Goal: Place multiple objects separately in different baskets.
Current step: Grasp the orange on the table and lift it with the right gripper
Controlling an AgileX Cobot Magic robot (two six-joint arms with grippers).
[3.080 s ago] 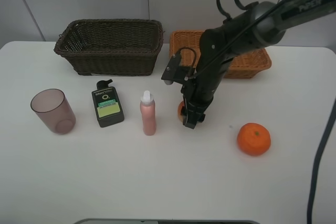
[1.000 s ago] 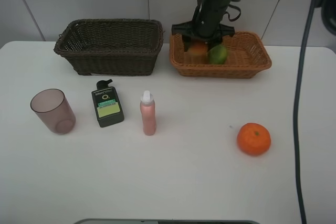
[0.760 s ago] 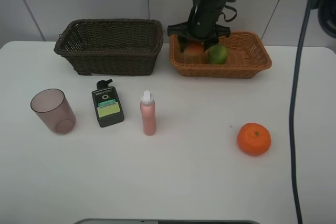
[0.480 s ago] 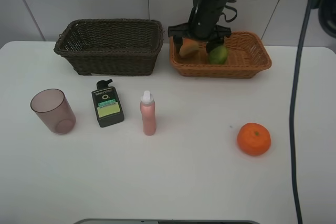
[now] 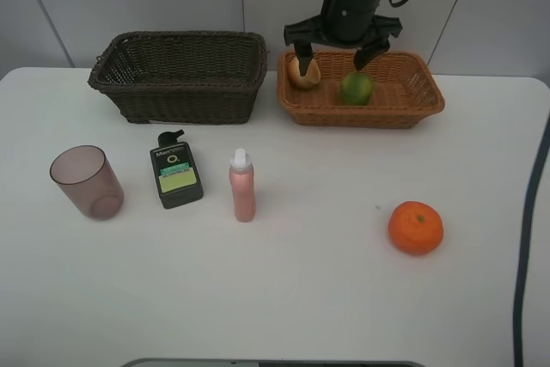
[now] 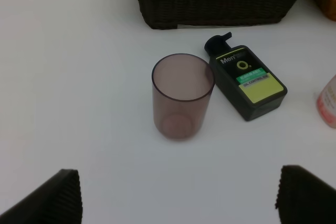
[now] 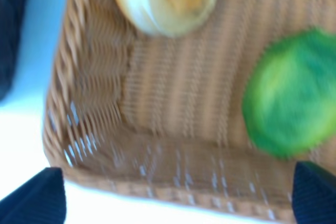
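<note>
While both arms hold off the worktop (image 5: 326, 298), I count two baskets and six items. Two fruits lie in the light tan basket (image 5: 404, 102): the peach-like fruit (image 5: 303, 72) in the corner nearest the dark brown basket (image 5: 179, 75), and the green fruit (image 5: 356, 88) near the middle, apart from it. The other four items are on the worktop in a loose row: the mauve cup (image 5: 86, 182), the flat dark-green bottle (image 5: 177, 176), the pink bottle (image 5: 242, 186) and the orange (image 5: 416, 227).

The right gripper (image 5: 333, 62) hangs over the tan basket with its jaws spread wide and nothing between them; one finger is just beside the peach-like fruit. The left gripper (image 6: 177, 174) hovers near the cup, jaws also wide apart and holding nothing.

Both baskets sit side by side at the rear edge, with a narrow gap between them. The cup stands toward the left edge. The orange sits alone, well apart from the pink bottle, with bare white surface between them.

Both baskets are rectangular woven wicker, the dark one deeper. The cup is translucent and upright, the green bottle lies flat with its label up, and the pink bottle stands upright with a white cap.
</note>
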